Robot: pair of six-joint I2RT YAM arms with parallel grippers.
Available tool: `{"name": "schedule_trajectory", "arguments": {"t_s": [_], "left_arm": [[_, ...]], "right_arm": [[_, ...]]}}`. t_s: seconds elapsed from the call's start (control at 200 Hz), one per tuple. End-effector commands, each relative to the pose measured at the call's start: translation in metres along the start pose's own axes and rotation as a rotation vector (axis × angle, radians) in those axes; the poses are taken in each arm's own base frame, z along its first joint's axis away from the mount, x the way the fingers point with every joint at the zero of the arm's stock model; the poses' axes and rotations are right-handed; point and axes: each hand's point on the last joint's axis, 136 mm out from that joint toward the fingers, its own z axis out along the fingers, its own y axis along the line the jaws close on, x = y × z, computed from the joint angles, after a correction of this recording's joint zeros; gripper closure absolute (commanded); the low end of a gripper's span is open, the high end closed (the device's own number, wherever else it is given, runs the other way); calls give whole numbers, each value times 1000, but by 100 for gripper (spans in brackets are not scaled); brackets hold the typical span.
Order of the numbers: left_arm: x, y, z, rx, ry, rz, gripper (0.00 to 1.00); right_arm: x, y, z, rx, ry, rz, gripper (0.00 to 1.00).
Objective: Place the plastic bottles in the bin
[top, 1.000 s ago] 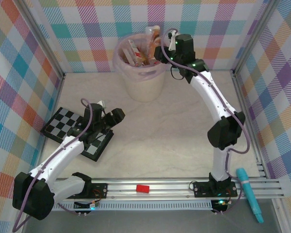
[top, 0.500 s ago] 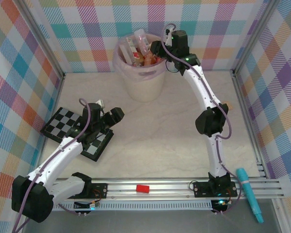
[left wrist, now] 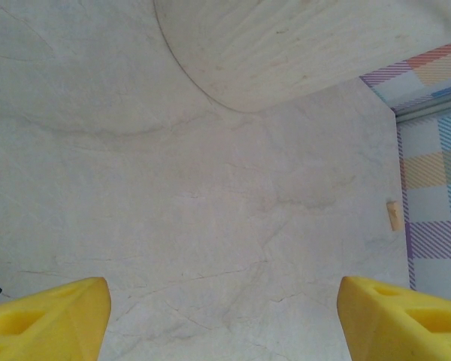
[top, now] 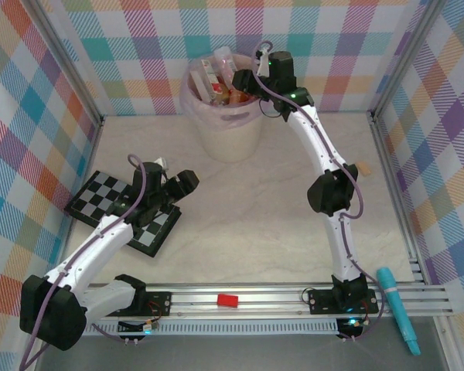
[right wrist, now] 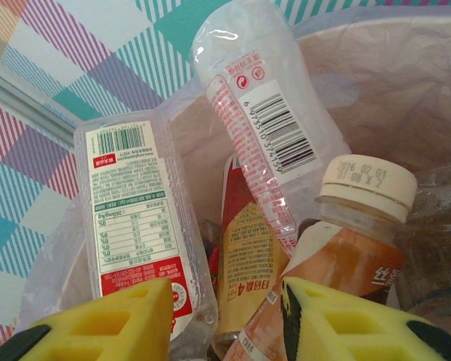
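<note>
The bin (top: 232, 139), pale beige with a pinkish liner (right wrist: 391, 68), stands at the back of the table and holds several plastic bottles (top: 216, 77). My right gripper (top: 243, 81) hovers open over its rim, nothing between its yellow fingers (right wrist: 98, 327). Below it lie a flat white-and-red-labelled bottle (right wrist: 135, 218), a clear barcode bottle (right wrist: 267, 128), a red-and-yellow-labelled one (right wrist: 252, 263) and an orange bottle with a beige cap (right wrist: 346, 248). My left gripper (top: 187, 184) stands open and empty well above bare table (left wrist: 224, 316), with the bin's wall (left wrist: 286, 45) ahead of it.
A checkered board (top: 108, 197) lies under the left arm at the left. A teal pen-like object (top: 398, 309) rests at the near right beside the rail, where a small red block (top: 228, 300) sits. A small tan scrap (top: 363, 168) lies near the right wall. Checked walls enclose the table.
My right gripper has moved left over the bin and let go of the bottle it held; that bottle now leans among the others. The left arm has barely moved.
</note>
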Motion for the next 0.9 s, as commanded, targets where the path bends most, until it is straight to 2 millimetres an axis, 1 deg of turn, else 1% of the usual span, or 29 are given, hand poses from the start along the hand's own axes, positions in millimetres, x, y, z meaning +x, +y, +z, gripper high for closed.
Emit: {"name": "schedule_trajectory", "arguments": {"t_s": [0.0, 0.05, 0.11, 0.125, 0.2, 0.235, 0.32, 0.39, 0.475, 0.495, 0.535, 0.63, 0.695, 0.81, 0.855, 0.895], "left_arm": [[-13, -9, -6, -6, -28, 57, 20], [-16, -10, -8, -14, -35, 76, 19], [-21, -14, -9, -15, -49, 105, 18], [-18, -9, -10, -37, -33, 107, 19], [-22, -11, -12, -45, -44, 137, 18], [-24, -11, -12, -48, -52, 148, 17], [-29, -13, -14, -52, -70, 185, 16], [-34, -16, -17, -55, -82, 218, 15], [-40, -17, -19, -73, -85, 264, 12], [-41, -19, -20, -75, -85, 276, 11], [-44, -20, -23, -81, -91, 300, 10], [-50, -20, -30, -102, -113, 352, 5], [-56, -16, -37, -135, -146, 392, 0], [-69, 3, -49, -262, -206, 467, 0], [-73, 10, -54, -314, -229, 486, 0], [-76, 16, -59, -348, -247, 500, 0]], "right_arm": [[-25, 29, -39, -13, -32, -80, 55], [-32, 37, -51, -15, -47, -104, 53], [-40, 45, -68, -17, -65, -129, 49], [-43, 48, -73, -19, -72, -137, 48], [-48, 51, -92, -8, -81, -160, 46], [-51, 55, -104, -8, -91, -176, 44], [-57, 58, -130, 4, -116, -215, 35], [-58, 55, -150, 22, -122, -235, 29], [-57, 46, -173, 55, -127, -247, 21], [-57, 44, -179, 62, -128, -251, 17], [-52, 35, -187, 87, -123, -257, 13], [-40, 21, -209, 146, -127, -302, 0], [-29, 9, -222, 201, -117, -316, 1], [-6, -15, -244, 280, -92, -313, 1], [0, -21, -254, 312, -111, -321, 1], [10, -32, -259, 346, -121, -337, 0]]}}
